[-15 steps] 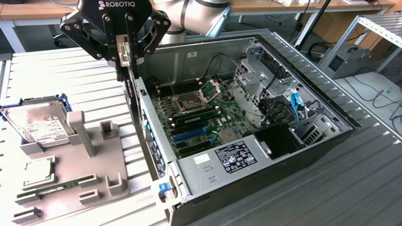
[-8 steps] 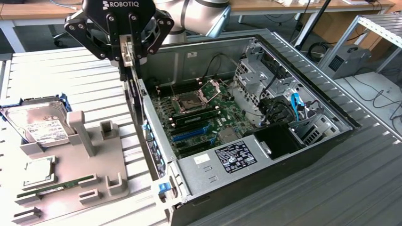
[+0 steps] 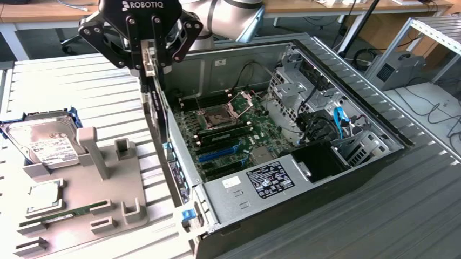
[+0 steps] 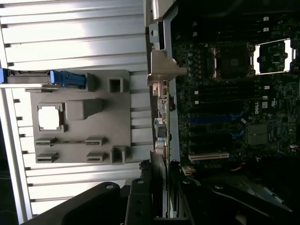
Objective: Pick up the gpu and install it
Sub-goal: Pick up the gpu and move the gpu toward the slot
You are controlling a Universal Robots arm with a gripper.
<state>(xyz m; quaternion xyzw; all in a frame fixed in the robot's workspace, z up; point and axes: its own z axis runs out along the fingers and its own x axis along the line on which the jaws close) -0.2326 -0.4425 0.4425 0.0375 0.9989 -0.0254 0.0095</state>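
Exterior view: gripper [image 3: 150, 65] w/ gpu [image 3: 153, 97] at case [image 3: 303, 210] edge (upright)

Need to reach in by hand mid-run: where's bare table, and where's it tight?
Free: ribbed table above the hard drive and grey fixture in the exterior view; also the table strip on the exterior view's right of the case. Tight: the gap between fixture and case, where the tool holds the gpu upright.
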